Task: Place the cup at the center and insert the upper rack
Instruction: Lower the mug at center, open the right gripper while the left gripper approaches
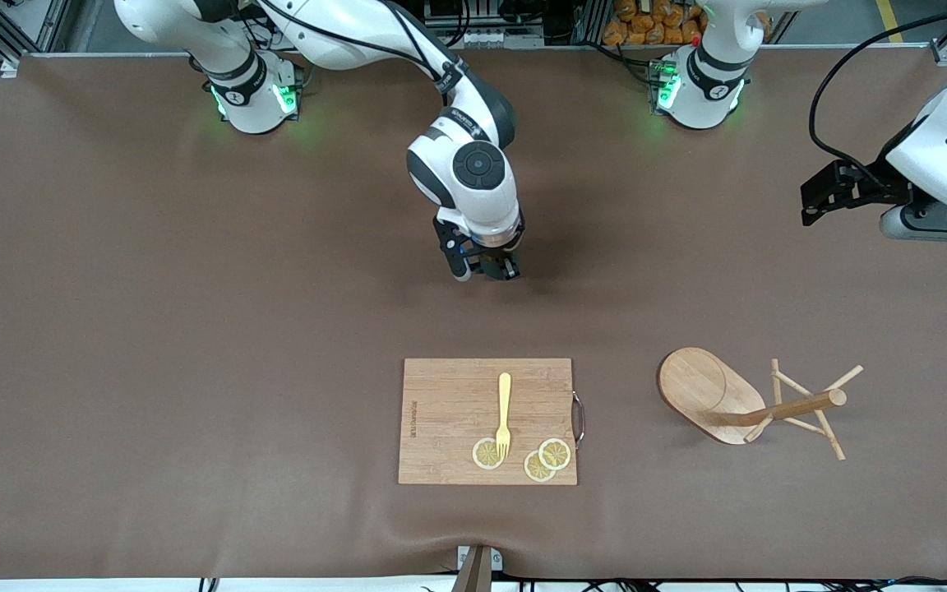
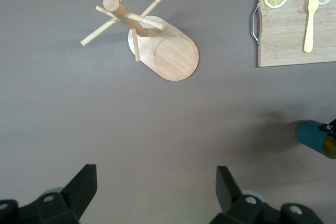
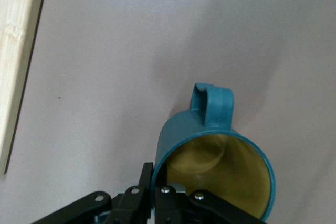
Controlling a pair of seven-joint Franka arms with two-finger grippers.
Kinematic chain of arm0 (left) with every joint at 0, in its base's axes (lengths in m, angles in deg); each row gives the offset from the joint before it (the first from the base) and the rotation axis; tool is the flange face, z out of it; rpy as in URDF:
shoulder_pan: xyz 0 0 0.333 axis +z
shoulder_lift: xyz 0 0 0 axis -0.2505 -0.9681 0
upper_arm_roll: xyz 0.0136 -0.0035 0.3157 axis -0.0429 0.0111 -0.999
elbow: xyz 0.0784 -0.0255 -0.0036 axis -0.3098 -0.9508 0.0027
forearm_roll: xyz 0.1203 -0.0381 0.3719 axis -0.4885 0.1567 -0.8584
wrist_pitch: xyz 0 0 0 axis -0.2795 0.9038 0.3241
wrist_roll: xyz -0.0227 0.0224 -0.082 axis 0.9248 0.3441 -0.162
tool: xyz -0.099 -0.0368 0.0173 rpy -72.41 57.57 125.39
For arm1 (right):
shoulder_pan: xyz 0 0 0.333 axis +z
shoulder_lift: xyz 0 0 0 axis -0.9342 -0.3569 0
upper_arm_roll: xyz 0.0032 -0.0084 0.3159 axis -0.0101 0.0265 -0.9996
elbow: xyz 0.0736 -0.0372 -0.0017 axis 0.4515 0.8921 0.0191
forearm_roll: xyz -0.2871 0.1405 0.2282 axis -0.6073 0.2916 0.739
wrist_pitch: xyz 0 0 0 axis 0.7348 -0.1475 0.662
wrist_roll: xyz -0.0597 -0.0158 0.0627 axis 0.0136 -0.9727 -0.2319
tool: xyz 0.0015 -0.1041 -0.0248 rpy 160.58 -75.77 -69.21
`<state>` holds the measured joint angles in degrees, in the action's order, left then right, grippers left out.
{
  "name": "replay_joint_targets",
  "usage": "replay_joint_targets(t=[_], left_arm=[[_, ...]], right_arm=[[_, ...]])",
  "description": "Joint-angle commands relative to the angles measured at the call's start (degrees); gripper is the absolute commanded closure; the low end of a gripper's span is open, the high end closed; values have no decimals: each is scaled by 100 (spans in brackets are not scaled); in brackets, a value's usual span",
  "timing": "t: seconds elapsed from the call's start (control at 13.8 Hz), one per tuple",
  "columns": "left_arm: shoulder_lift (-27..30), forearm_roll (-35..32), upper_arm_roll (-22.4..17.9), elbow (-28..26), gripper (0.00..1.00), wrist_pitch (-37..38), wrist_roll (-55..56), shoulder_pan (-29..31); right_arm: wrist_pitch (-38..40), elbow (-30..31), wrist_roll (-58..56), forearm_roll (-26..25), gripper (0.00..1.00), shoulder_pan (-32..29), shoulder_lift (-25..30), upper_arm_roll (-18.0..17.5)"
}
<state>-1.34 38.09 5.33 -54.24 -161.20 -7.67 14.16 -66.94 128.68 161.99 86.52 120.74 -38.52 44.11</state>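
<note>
The dark teal cup, olive inside, hangs from its rim in my shut right gripper, handle pointing away from the fingers. My right gripper is over the middle of the table, and the hand hides most of the cup in the front view. The cup also shows at the edge of the left wrist view. The upper rack stands upright, its pole pointing up. My left gripper waits open and empty, high over the left arm's end of the table.
A bamboo cutting board with a metal handle lies nearer the front camera than the right gripper. It carries a yellow fork and lemon slices. The board also shows in the left wrist view. Brown mat covers the table.
</note>
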Motion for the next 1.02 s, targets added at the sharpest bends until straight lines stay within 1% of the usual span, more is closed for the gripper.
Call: replay_joint_targets(t=[0.0, 0.36, 0.44, 0.51, 0.58, 0.65, 0.8, 0.94], left_arm=[[19, -116, 35, 30, 0, -12, -49, 35], [28, -46, 88, 39, 0, -12, 48, 0], [19, -28, 88, 39, 0, -11, 83, -9], [28, -36, 88, 21, 0, -11, 92, -27], [2, -36, 97, 13, 0, -11, 101, -27], [-77, -2, 88, 21, 0, -11, 110, -9], [-192, 16, 79, 13, 0, -20, 136, 26], [-296, 16, 79, 12, 0, -64, 145, -9]], right_arm=[[67, -243, 244, -134, 100, 135, -213, 61], [58, -278, 279, -116, 100, 179, -266, 70], [67, -304, 305, -116, 73, 136, -257, 70], [67, -304, 306, -116, 22, 127, -248, 70], [84, -330, 297, -125, 7, 109, -231, 70], [180, -426, 271, -116, 0, 74, -204, 79], [880, -803, 235, -90, 0, -153, -178, 70], [1383, -1164, 227, -72, 0, -207, -152, 61]])
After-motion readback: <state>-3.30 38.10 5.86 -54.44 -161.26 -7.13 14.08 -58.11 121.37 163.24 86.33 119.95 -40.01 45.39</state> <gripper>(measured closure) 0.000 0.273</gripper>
